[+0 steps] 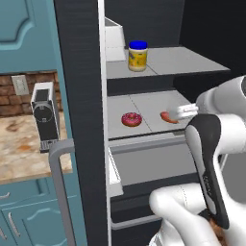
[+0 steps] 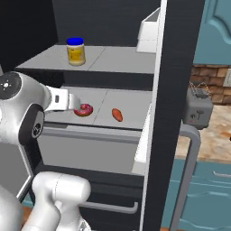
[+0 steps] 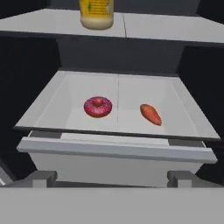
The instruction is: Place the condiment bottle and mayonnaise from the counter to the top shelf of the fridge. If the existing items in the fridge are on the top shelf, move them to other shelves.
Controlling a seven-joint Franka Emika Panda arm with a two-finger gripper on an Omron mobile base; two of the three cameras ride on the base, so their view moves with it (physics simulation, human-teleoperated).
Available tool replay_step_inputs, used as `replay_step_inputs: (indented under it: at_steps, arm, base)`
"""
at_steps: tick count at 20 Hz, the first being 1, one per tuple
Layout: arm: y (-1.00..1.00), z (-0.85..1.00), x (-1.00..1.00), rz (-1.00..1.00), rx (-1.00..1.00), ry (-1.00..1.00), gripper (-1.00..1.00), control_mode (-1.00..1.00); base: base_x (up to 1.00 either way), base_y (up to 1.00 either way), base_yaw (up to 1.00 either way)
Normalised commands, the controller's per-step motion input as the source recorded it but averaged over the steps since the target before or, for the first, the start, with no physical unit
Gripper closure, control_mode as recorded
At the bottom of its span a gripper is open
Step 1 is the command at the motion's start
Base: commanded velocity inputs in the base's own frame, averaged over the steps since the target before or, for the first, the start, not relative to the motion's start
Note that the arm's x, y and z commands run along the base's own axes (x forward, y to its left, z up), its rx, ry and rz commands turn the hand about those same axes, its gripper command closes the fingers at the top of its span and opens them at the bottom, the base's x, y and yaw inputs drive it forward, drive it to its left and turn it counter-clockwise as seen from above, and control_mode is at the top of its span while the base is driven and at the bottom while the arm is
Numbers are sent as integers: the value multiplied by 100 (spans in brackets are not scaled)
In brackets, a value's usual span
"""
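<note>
The claw [image 3: 111, 179] is wide open and holds nothing, just in front of the fridge [image 1: 81, 72]. On the lower shelf [image 3: 70, 92] lie the donut [image 3: 98, 106] and the orange food piece [image 3: 151, 114]. Farther up, the mayonnaise [image 1: 138, 55] stands on the top shelf [image 1: 192, 60]. I think the condiment bottle is left to bring.

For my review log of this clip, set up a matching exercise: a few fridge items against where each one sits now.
Things:
1. blue-lidded mayonnaise jar with yellow label
2. pink-frosted ring donut
3. orange-red oblong food piece
4. white box

Places:
A. lower shelf, donut's neighbour
B. top shelf, out in the open
C. on the inside of the fridge door
D. lower shelf, below the jar

Pairs: 1-B, 2-D, 3-A, 4-C
</note>
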Motion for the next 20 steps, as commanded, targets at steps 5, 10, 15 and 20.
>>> replay_step_inputs:
  at_steps: [5,10,15,20]
  arm:
    - [0,0,0,0,0,0,-100,100]
    - [0,0,0,0,0,0,-100,100]
    - [0,0,0,0,0,0,-100,100]
    - [0,0,0,0,0,0,-100,100]
  base:
    - [-100,0,5]
    - [-100,-11,1]
    - [-100,-70,-7]
    - [-68,-99,-33]
